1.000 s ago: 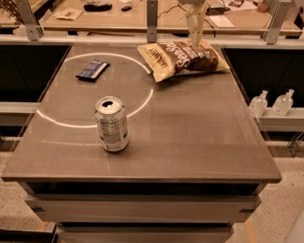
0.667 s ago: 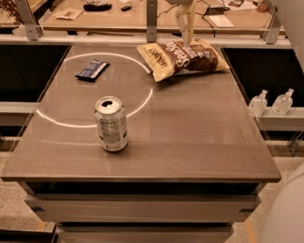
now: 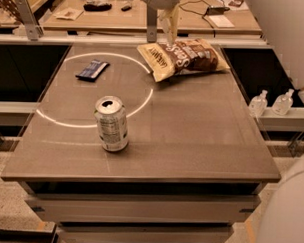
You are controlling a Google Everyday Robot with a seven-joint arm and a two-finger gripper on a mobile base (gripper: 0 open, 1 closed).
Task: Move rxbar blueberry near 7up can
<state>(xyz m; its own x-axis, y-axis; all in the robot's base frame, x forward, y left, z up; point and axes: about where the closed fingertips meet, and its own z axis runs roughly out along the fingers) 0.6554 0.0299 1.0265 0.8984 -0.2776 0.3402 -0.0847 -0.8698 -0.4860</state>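
Observation:
The rxbar blueberry (image 3: 92, 69), a small flat dark blue wrapper, lies at the far left of the grey table (image 3: 201, 140). The 7up can (image 3: 112, 123) stands upright left of the table's middle, nearer the front, well apart from the bar. My gripper (image 3: 169, 31) hangs at the table's far edge, high above the left part of a brown chip bag (image 3: 187, 55). It is to the right of the bar, far behind the can, and holds nothing that I can see.
The chip bag lies at the back right of the table. A bright ring of light marks the tabletop around the bar. Two small clear bottles (image 3: 270, 102) stand on a shelf to the right. Another table (image 3: 146, 13) with clutter stands behind. The robot's white body (image 3: 289, 213) fills the lower right.
The gripper has moved left along the far edge, from above the bag's middle toward its left part. The bar, can and bag have not moved.

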